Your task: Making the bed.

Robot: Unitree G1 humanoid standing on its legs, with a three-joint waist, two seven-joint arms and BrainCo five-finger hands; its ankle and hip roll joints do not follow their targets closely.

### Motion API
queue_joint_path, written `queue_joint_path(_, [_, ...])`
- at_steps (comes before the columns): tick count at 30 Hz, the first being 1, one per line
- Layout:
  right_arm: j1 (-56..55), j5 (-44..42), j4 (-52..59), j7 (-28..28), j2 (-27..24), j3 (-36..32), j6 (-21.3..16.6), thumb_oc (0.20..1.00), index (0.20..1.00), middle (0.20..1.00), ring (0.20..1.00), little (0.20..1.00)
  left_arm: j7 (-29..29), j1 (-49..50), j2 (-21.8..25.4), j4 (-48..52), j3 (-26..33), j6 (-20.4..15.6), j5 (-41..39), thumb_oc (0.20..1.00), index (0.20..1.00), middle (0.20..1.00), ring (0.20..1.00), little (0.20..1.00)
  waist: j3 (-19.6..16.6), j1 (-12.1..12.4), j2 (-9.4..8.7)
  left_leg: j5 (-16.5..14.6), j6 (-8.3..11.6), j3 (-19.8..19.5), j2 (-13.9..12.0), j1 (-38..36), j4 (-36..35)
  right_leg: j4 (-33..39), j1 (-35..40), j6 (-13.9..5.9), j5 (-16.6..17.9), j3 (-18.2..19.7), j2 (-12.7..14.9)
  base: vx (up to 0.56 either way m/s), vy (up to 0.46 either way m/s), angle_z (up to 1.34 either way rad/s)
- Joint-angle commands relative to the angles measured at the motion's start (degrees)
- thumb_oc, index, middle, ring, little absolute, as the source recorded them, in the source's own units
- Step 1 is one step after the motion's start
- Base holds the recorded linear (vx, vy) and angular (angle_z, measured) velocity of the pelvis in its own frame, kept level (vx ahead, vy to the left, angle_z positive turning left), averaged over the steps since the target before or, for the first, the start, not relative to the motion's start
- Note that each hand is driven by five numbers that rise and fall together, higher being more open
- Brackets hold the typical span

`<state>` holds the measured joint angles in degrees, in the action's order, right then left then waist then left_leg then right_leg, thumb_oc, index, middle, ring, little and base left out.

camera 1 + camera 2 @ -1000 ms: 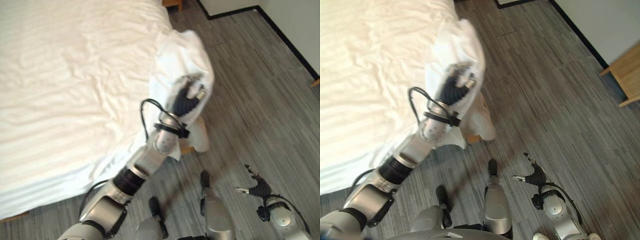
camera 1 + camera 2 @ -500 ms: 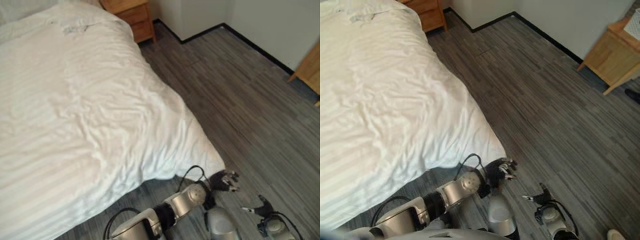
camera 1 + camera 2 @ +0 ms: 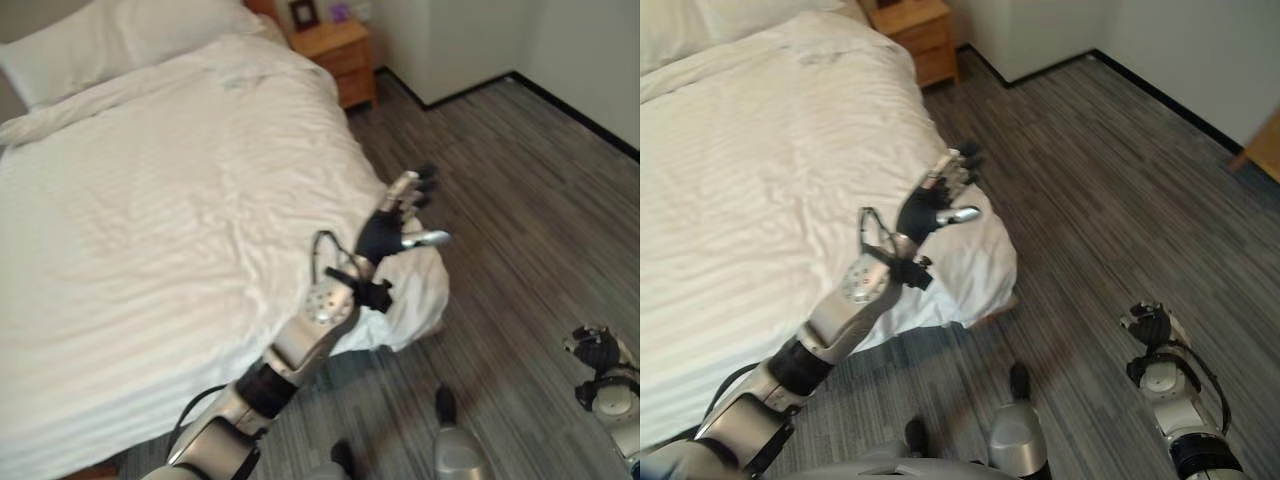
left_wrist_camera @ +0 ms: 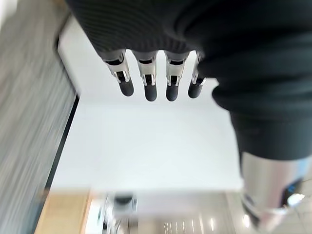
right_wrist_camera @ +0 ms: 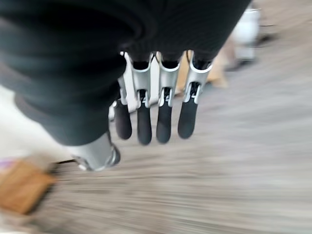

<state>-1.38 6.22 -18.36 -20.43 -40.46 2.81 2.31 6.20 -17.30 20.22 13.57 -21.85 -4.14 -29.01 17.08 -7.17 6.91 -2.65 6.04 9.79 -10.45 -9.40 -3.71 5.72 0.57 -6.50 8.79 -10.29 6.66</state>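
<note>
The bed carries a white striped duvet (image 3: 180,200), spread out with light creases, and white pillows (image 3: 120,40) at its head. The duvet's corner (image 3: 415,290) hangs over the bed's foot corner next to the floor. My left hand (image 3: 385,232) is raised in the air above that corner, open and holding nothing. Its fingers (image 4: 148,83) are straight in the left wrist view. Low at the right, over the floor, my right hand (image 3: 1150,325) hangs open, its fingers (image 5: 163,112) relaxed and empty.
A wooden nightstand (image 3: 340,50) with small items on top stands beside the bed's head. Grey plank floor (image 3: 520,180) runs along the bed's right side to a wall with a dark skirting (image 3: 580,115). Another piece of wooden furniture (image 3: 1265,150) is at the right edge.
The camera has swung toward the bed's head. My left hand held the duvet's corner up, let it go, dropped low, and is now raised open. The corner hangs down over the bed's foot corner.
</note>
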Motion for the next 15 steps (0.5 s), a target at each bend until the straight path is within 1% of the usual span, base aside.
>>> queue_joint_path(1, [4.6, 1.6, 1.6, 2.4, 0.9, 0.2, -4.1, 0.200, 0.200, 0.200, 0.200, 0.200, -0.4, 13.8, 7.0, -3.6, 9.3, -2.6, -0.7, 1.000, 1.000, 1.000, 1.000, 1.000, -3.8, 6.1, -5.08, 9.5, 1.89, -1.4, 1.5, 5.9, -1.3, -0.7, 10.5, -0.96, -12.5, -3.1, 0.2, 0.11, 0.008, 0.25])
queue_joint_path(2, [6.2, -0.4, 1.6, 3.6, 1.8, 1.1, -4.6, 0.200, 0.200, 0.200, 0.200, 0.200, -0.7, 17.5, 7.5, -6.0, 12.0, -2.4, -0.2, 1.000, 1.000, 1.000, 1.000, 1.000, -3.9, 7.6, -5.31, 9.1, 1.89, -2.0, 1.8, 5.8, -1.3, -0.7, 11.0, -0.97, -12.9, -3.6, 0.3, 0.07, 0.023, 0.56])
queue_joint_path(3, [7.6, -3.3, 1.2, 4.3, 3.0, 1.6, -5.2, 0.200, 0.200, 0.200, 0.200, 0.200, -0.6, 20.1, 7.7, -8.6, 14.2, -2.0, 1.1, 1.000, 1.000, 1.000, 1.000, 1.000, -4.0, 8.4, -5.43, 9.3, 1.86, -2.6, 2.0, 6.3, -1.3, -0.7, 11.0, -1.00, -12.8, -4.2, 0.4, 0.05, 0.028, 0.36])
queue_joint_path(4, [10.7, -9.4, 0.1, 4.9, 5.8, 2.5, -6.5, 0.200, 0.200, 0.200, 0.200, 0.200, 0.9, 22.4, 7.3, -14.9, 17.1, -1.2, 4.9, 1.000, 1.000, 1.000, 1.000, 1.000, -3.6, 10.3, -5.51, 9.5, 1.89, -3.7, 2.4, 6.9, -1.3, -0.7, 11.0, -0.85, -12.8, -5.1, 0.4, 0.01, 0.026, 0.39])
queue_joint_path(5, [11.1, -12.4, -0.3, 5.1, 6.7, 1.5, -6.8, 0.200, 0.200, 0.200, 0.200, 0.200, 1.4, 22.9, 7.8, -14.9, 18.5, -1.2, 5.6, 1.000, 1.000, 1.000, 1.000, 1.000, -3.6, 11.1, -5.54, 9.4, 1.91, -4.3, 2.7, 7.3, -1.3, -0.7, 10.9, -0.90, -12.7, -5.7, 0.5, 0.03, 0.052, 0.63])
queue_joint_path(6, [14.8, -24.5, -2.7, 6.6, 11.1, 0.6, -9.2, 0.200, 0.200, 0.200, 0.200, 0.200, 2.8, 26.4, 6.3, -23.4, 21.7, -0.6, 8.1, 1.000, 1.000, 1.000, 1.000, 1.000, -3.2, 13.4, -5.57, 9.4, 1.79, -5.4, 3.5, 8.0, -1.3, -0.7, 11.2, -1.22, -12.8, -7.1, 1.1, 0.03, 0.047, 0.77])
queue_joint_path(7, [14.9, -24.5, -2.7, 6.6, 11.1, 0.6, -9.2, 0.200, 0.200, 0.200, 0.200, 0.200, 2.8, 26.4, 6.3, -23.4, 21.7, -0.6, 8.1, 1.000, 1.000, 1.000, 1.000, 1.000, -3.3, 13.4, -5.56, 9.4, 1.78, -5.5, 3.5, 8.1, -1.3, -0.7, 11.1, -1.22, -12.8, -7.1, 1.1, 0.05, 0.073, 0.85])
queue_joint_path(8, [17.5, -31.7, -3.7, 7.4, 13.7, 0.1, -10.6, 0.200, 0.200, 0.200, 0.200, 0.200, 3.6, 27.3, 5.4, -29.2, 23.8, 0.1, 8.5, 1.000, 1.000, 1.000, 1.000, 1.000, -2.8, 14.7, -5.49, 9.4, 1.75, -5.6, 3.8, 8.5, -1.3, -0.7, 11.2, -1.37, -12.8, -7.5, 1.3, -0.01, 0.074, 0.69])
queue_joint_path(9, [21.3, -40.3, -5.5, 7.4, 17.0, -0.2, -12.2, 0.200, 0.200, 0.200, 0.200, 0.200, 5.0, 26.6, 4.2, -36.6, 24.9, 0.8, 6.4, 1.000, 1.000, 1.000, 1.000, 1.000, -2.0, 16.3, -5.18, 9.4, 1.69, -5.8, 4.3, 9.7, -1.3, -0.7, 10.5, -1.65, -12.5, -8.0, 1.8, -0.01, 0.074, 0.47])
queue_joint_path(10, [21.3, -40.3, -5.5, 7.5, 17.0, -0.2, -12.2, 0.200, 0.200, 0.200, 0.200, 0.200, 5.0, 26.6, 4.2, -36.7, 24.9, 0.7, 6.4, 1.000, 1.000, 1.000, 1.000, 1.000, -2.1, 16.3, -5.17, 9.4, 1.68, -5.8, 4.3, 9.8, -1.3, -0.7, 10.5, -1.65, -12.5, -8.0, 1.7, -0.09, 0.108, 0.30])
queue_joint_path(11, [25.3, -47.8, -6.5, 7.2, 19.3, -0.6, -14.1, 0.200, 0.200, 0.200, 0.200, 0.200, 6.0, 26.0, 3.3, -43.3, 25.2, 0.8, 4.7, 1.000, 1.000, 1.000, 1.000, 1.000, -0.7, 17.9, -4.54, 9.6, 1.70, -6.1, 4.9, 11.4, -1.3, -0.7, 9.6, -1.82, -12.2, -8.6, 2.2, -0.07, 0.062, 0.14])
queue_joint_path(12, [25.5, -48.0, -6.7, 7.3, 19.3, -0.7, -14.2, 0.200, 0.200, 0.200, 0.200, 0.200, 6.0, 25.8, 3.4, -43.5, 25.2, 0.7, 4.7, 1.000, 1.000, 1.000, 1.000, 1.000, -0.8, 17.9, -4.60, 9.6, 1.68, -6.1, 4.9, 11.6, -1.3, -0.7, 9.4, -1.83, -12.2, -8.6, 2.2, -0.10, 0.111, 0.27])
queue_joint_path(13, [30.0, -56.0, -7.7, 8.1, 21.6, -1.4, -16.2, 0.200, 0.200, 0.200, 0.200, 0.200, 6.5, 25.8, 3.0, -44.5, 23.9, 0.5, 4.4, 1.000, 1.000, 1.000, 1.000, 1.000, 0.7, 19.5, -3.89, 9.6, 1.76, -6.5, 5.5, 13.2, -1.3, -0.7, 8.5, -1.97, -12.3, -9.4, 2.8, -0.05, 0.058, 0.34])
queue_joint_path(14, [30.2, -56.2, -7.9, 8.3, 21.5, -1.5, -16.2, 0.200, 0.200, 0.200, 0.200, 0.200, 6.5, 25.7, 3.0, -44.5, 23.9, 0.5, 4.4, 1.000, 1.000, 1.000, 1.000, 1.000, 0.6, 19.5, -3.81, 9.9, 1.66, -6.6, 5.5, 13.6, -1.3, -0.7, 8.2, -1.97, -12.0, -9.4, 2.7, -0.07, 0.072, 0.32])
queue_joint_path(15, [32.8, -60.3, -9.2, 9.0, 22.2, -2.7, -17.4, 0.200, 0.200, 0.200, 0.200, 0.200, 6.3, 25.9, 2.6, -46.3, 23.8, 0.3, 3.7, 1.000, 1.000, 1.000, 1.000, 1.000, 1.5, 20.2, -3.32, 10.0, 1.81, -7.0, 5.9, 14.5, -1.3, -0.8, 7.7, -2.00, -12.2, -10.0, 3.1, -0.09, 0.054, 0.18])
